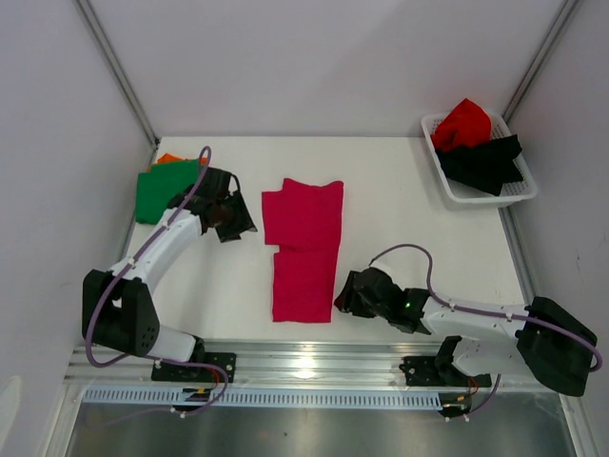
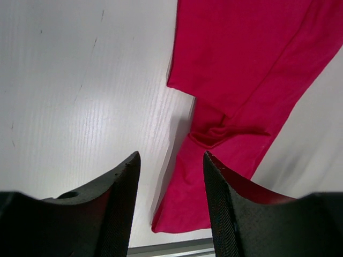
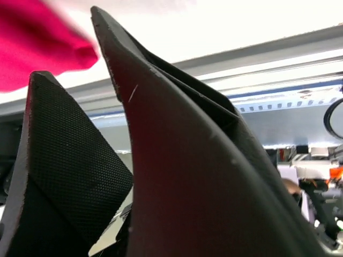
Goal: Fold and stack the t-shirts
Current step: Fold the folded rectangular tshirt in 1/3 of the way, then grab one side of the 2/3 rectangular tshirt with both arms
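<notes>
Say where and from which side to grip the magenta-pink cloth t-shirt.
Probably its near corners: the magenta-pink cloth t-shirt lies flat as a long strip running near to far, leaving its short near edge free. Come in low from the sides; the right claw sits beside one corner.

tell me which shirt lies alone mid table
The magenta-pink t-shirt; green and orange are piled far left, red and black sit in the basket.

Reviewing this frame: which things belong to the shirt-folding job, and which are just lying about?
Job: magenta t-shirt, mid-table; green t-shirt, far left; orange t-shirt at its far edge; red t-shirt and black t-shirt, in the white basket.
Lying about: the white basket itself.
</notes>
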Robot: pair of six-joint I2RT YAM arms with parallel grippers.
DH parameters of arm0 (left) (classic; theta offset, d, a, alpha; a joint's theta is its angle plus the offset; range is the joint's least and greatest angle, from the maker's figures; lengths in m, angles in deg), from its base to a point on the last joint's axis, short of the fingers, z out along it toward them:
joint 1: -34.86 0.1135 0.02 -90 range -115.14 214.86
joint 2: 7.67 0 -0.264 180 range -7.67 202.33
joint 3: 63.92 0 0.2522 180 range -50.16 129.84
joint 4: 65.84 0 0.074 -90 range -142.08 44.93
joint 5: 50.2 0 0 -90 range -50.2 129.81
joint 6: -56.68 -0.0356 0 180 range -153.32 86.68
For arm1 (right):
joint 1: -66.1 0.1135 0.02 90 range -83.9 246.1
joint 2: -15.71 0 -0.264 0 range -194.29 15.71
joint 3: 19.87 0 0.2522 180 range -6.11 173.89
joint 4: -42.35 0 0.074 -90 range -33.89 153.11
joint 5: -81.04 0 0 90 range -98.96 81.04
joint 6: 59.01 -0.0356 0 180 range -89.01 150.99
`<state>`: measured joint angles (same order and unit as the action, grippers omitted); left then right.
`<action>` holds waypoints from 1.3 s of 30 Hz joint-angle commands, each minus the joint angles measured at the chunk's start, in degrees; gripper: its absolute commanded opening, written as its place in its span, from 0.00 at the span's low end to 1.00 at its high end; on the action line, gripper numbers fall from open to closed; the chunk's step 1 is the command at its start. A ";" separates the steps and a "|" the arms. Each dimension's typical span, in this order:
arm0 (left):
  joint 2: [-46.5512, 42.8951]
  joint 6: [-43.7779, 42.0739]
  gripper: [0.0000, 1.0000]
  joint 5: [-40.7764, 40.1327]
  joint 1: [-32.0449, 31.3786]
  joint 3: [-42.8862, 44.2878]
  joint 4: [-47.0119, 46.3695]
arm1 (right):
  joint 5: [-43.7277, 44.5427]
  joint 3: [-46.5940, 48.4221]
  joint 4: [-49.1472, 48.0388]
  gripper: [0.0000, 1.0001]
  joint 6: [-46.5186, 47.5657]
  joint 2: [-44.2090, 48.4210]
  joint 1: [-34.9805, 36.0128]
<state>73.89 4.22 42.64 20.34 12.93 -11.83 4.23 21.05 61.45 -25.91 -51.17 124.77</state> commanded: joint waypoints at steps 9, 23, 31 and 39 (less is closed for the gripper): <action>-1.93 0.61 0.54 2.27 0.29 0.63 -2.19 | -6.68 -4.83 -14.30 0.57 -6.91 -3.88 -0.58; -0.35 0.43 0.53 2.18 0.37 1.07 -2.11 | -16.53 -9.05 -24.07 0.59 -8.66 -6.16 -1.02; -0.88 0.43 0.53 2.00 0.37 1.25 -1.75 | -18.19 -8.35 -23.89 0.59 -8.22 -7.92 -1.11; -1.49 0.25 0.53 1.48 0.37 0.98 -1.49 | -20.13 -6.94 -25.65 0.57 -7.35 -11.79 -1.72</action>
<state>73.87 4.20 44.49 20.31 12.93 -12.59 -15.11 13.05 35.36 -33.91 -61.26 123.35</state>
